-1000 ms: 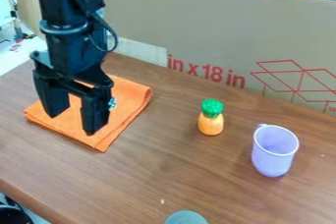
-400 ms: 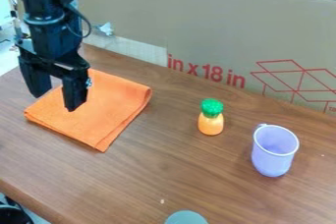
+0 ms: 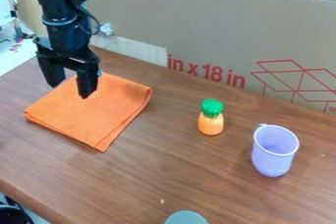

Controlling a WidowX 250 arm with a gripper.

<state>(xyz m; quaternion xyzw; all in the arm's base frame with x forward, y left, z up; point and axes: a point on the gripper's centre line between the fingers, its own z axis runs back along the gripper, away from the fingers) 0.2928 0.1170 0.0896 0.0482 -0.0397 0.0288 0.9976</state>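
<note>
Gripper (image 3: pixel 70 90) above folded orange cloth's (image 3: pixel 101 112) far portion.

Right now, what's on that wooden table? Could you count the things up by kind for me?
Orange cloth, below the open gripper: 1
Toy pineapple: 1
Lavender cup: 1
Grey-green round thing, cut off by the near edge of the view: 1
Total: 4

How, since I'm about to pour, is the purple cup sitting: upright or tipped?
Upright: the purple cup stands on the table, its open rim facing up.
</note>
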